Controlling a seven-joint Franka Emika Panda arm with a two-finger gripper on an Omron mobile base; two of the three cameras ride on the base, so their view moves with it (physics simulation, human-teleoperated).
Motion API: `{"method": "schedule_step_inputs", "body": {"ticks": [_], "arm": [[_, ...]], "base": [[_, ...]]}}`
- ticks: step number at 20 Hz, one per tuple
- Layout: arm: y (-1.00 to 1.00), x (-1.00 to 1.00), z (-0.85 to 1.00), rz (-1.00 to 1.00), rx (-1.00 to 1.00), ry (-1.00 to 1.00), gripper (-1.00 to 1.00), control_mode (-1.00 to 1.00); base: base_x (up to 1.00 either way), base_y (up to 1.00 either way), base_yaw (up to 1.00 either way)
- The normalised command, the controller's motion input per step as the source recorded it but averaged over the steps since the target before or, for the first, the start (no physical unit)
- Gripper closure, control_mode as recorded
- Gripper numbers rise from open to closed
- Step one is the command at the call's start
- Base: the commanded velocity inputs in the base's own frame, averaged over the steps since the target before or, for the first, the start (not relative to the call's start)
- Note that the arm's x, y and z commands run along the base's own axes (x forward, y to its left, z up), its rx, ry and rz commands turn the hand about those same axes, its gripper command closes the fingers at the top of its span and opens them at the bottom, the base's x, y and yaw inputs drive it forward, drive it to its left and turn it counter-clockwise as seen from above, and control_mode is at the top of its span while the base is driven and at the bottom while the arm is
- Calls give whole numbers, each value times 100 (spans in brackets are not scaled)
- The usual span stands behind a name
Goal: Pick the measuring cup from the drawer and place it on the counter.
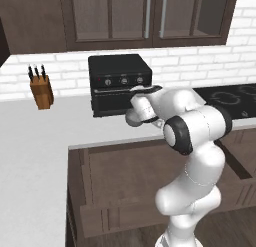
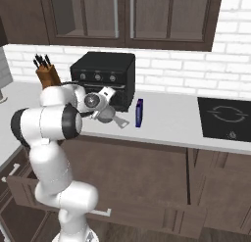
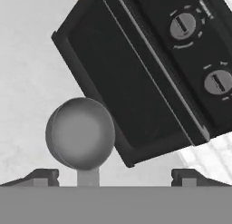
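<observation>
Your gripper (image 3: pixel 115 175) hangs over the counter (image 1: pixel 30 141) with its jaws spread wide and nothing between them; in the hand view you see the two dark fingertips (image 3: pixel 43 177) far apart at the bottom. The measuring cup (image 3: pixel 80 133) sits on the counter, released, its round bowl facing the camera and its short handle pointing back toward the gap between the fingertips. It rests just beside the front corner of the black toaster oven (image 3: pixel 149 73), close to touching it, though you cannot tell whether they meet.

From the right base view you find the cup (image 2: pixel 109 114) below the hand, at the oven's (image 2: pixel 104 79) front, with its handle reaching out toward the dark blue upright box (image 2: pixel 139 112) that stands near it on the counter (image 2: pixel 171 121). From the left base view the wrist hides most of the cup (image 1: pixel 134 118).

The drawer (image 1: pixel 150 183) stands pulled out under the counter edge, its dark brown interior open to view. A wooden knife block (image 1: pixel 42 88) stands well to the left of the oven (image 1: pixel 120 83), and the black cooktop (image 2: pixel 225 117) lies well off to the right.
</observation>
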Motion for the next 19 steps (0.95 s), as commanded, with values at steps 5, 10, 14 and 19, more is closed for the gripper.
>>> {"method": "schedule_step_inputs", "body": {"ticks": [5, 10, 14, 19], "arm": [[-7, -84, 68, 0, 0, -28, -100, -100], [0, -69, 72, 0, 0, -21, -100, -100], [0, -60, 78, 2, 0, -14, -100, -100], [-1, -46, 62, 2, 0, -1, -100, -100]], "base": [[0, 0, 0], [0, 0, 0], [0, 0, 0], [0, 0, 0]]}}
